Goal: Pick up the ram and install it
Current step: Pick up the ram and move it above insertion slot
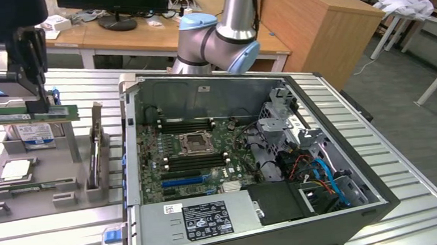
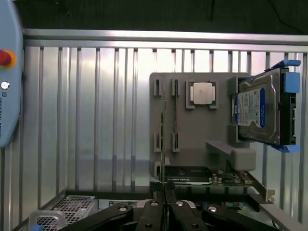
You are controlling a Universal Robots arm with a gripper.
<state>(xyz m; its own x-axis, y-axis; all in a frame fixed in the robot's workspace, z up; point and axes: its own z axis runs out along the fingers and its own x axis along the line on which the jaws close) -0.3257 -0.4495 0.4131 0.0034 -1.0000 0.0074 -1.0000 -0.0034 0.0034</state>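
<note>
Ribbed metal tabletop, wooden desk and cabinet behind, grey floor beyond.

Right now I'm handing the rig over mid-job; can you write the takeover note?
Gripper: shut on the ram, gripping it from above.
Ram: held level over the grey parts tray, at the exterior view's left, outside the open PC case.
Done: ram picked up.
Left: installation; the ram is not yet at the motherboard inside the case.
</note>
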